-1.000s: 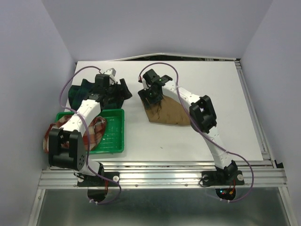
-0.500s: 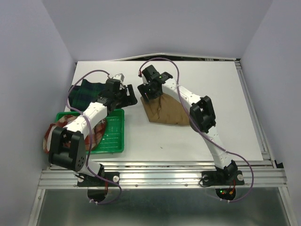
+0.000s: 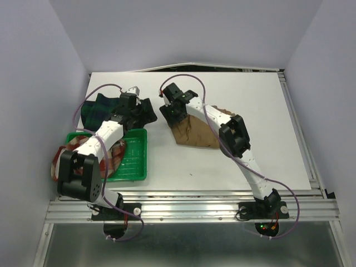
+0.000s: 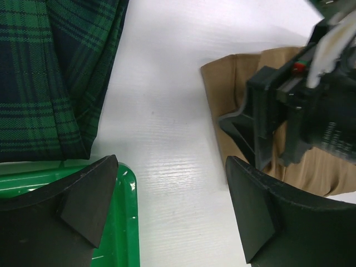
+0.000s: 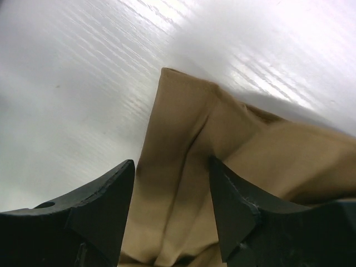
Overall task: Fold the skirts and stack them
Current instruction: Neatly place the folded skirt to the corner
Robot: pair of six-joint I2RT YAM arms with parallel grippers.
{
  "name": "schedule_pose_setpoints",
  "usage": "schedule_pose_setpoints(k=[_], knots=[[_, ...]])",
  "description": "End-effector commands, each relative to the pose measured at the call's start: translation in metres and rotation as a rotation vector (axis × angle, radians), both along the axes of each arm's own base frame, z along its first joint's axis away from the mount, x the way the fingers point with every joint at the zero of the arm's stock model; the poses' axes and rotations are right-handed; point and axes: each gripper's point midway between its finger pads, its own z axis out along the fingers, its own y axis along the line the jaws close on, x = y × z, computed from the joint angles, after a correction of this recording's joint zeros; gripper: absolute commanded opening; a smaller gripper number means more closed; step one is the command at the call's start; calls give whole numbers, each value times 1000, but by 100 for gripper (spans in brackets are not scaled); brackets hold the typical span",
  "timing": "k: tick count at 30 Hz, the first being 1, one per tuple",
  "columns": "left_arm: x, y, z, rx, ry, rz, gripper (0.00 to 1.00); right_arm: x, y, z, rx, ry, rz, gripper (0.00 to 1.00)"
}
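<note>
The tan-brown pleated skirt (image 3: 196, 132) lies crumpled at the table's middle. My right gripper (image 3: 170, 113) is open at its far-left corner, jaws low on either side of a raised fold of the skirt (image 5: 186, 167). My left gripper (image 3: 144, 111) is open and empty over bare table, between the tray corner and the tan skirt (image 4: 222, 83). The dark green-navy tartan skirt (image 3: 99, 108) lies at the left, and shows in the left wrist view (image 4: 50, 72). The red-orange-white plaid skirt (image 3: 114, 158) lies in the tray, hanging over its left rim.
A green plastic tray (image 3: 136, 158) sits at the near left; its corner (image 4: 125, 217) is just below my left finger. The right gripper's body (image 4: 289, 111) is close to my left gripper. White walls enclose the table.
The right gripper has stayed low at the tan skirt's corner. The left gripper swung right towards it, then drew back slightly.
</note>
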Motion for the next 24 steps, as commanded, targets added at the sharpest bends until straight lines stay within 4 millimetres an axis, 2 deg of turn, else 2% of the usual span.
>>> schedule_pose_setpoints(k=[1,3,6,7,8,9,12,15,18,19,20,21,24], knots=[[-6,-4,10,-44,-33,-1,90,8,5,-17,-20,-16,12,56],[-11,-7,6,-66,-21,-11,90,8,-1,-26,-55,-15,7,53],[-16,-13,-2,-86,5,-30,90,6,-3,-31,-66,-6,5,41],[-17,-18,-2,-106,6,-53,90,6,-2,-27,-58,-9,7,29],[-20,-22,-5,-117,11,-70,90,6,-1,-22,-48,-15,8,23],[-23,-29,-6,-130,13,-96,90,5,3,-16,-26,-13,20,18],[-27,-52,1,-201,-24,-198,93,9,14,21,42,-48,41,3],[-26,-72,-1,-263,-32,-267,93,9,21,52,102,-86,57,1],[-21,-90,-1,-308,-21,-313,94,12,16,58,120,-89,22,1],[-20,-94,-12,-309,13,-315,94,16,10,61,129,-86,0,1],[-16,-100,-11,-313,14,-321,94,22,4,61,135,-83,-21,1],[-14,-102,-19,-312,40,-302,94,21,6,63,145,-79,-21,1],[-8,-108,-30,-317,70,-275,97,27,-1,71,168,-84,-44,0]])
